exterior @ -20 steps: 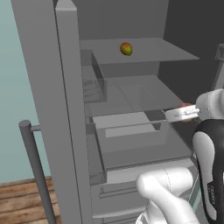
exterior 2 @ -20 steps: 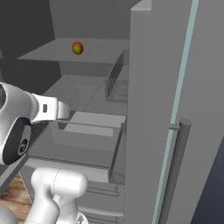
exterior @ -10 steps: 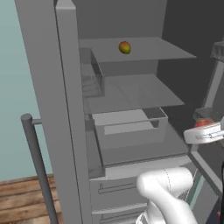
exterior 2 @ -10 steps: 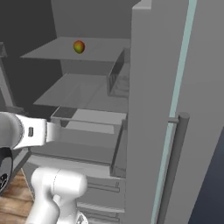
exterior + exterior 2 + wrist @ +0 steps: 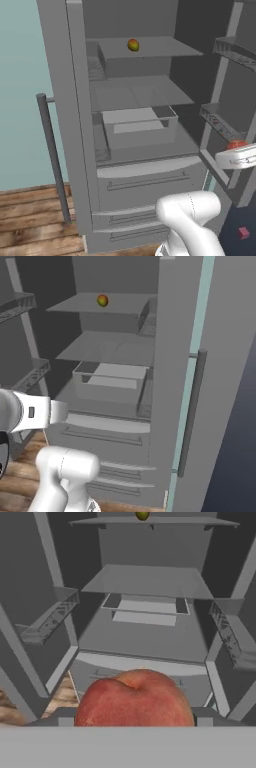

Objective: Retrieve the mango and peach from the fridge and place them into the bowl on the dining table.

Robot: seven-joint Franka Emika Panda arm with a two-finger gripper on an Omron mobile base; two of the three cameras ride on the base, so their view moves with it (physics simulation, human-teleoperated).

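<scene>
The fridge (image 5: 75, 130) stands open in front of me. On its top shelf rests the mango (image 5: 133, 45), small and yellow-green with a red blush; it also appears in the right base view as the mango (image 5: 102, 300) and at the upper edge of the hand view as the mango (image 5: 142, 515). My gripper (image 5: 134, 718) is shut on the pinkish-red peach (image 5: 134, 697), which it holds low in front of the fridge drawers. From the left, the peach (image 5: 237, 145) sits on top of the white hand near the right door's shelves. The bowl and the dining table are out of view.
A clear drawer (image 5: 140, 127) sits pulled out on the middle level, with grey drawers (image 5: 150, 185) below it. Door racks (image 5: 220, 120) stick out close to the hand on the right. The left door's bar handle (image 5: 50, 155) stands over wooden floor (image 5: 30, 220).
The hand has drawn back out of the fridge and dropped lower, still holding the peach. The whole picture has shifted a little, so the base has moved. The mango stays on its shelf.
</scene>
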